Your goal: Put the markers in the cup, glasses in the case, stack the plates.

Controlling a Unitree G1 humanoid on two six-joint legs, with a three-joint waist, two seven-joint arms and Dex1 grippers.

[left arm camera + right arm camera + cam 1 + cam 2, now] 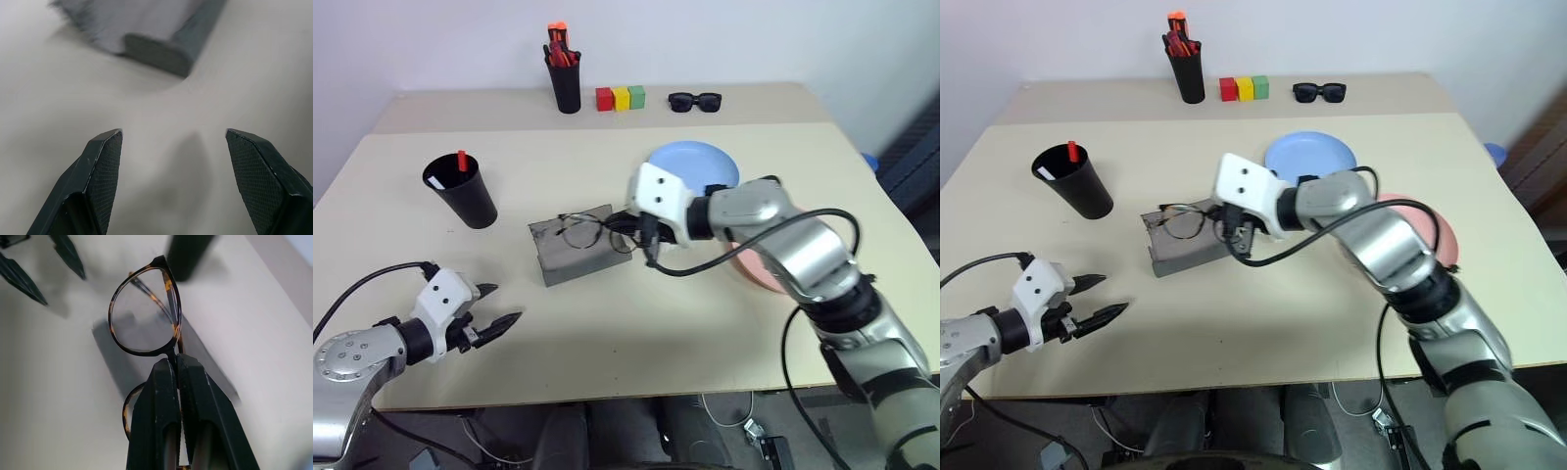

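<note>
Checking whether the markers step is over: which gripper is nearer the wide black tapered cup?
Left. The left gripper hangs open over the table, toward the robot from the wide black tapered cup; the right gripper, shut on the wire-framed glasses, sits farther off beside the grey case.

Right gripper (177, 363) pinched closed, arm reaching leftward, left gripper (501, 308) spread wide, held low

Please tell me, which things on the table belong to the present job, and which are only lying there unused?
For the job: glasses, case, cup with markers, blue plate, pink plate.

Lying about: black sunglasses, pen holder, three coloured blocks.
</note>
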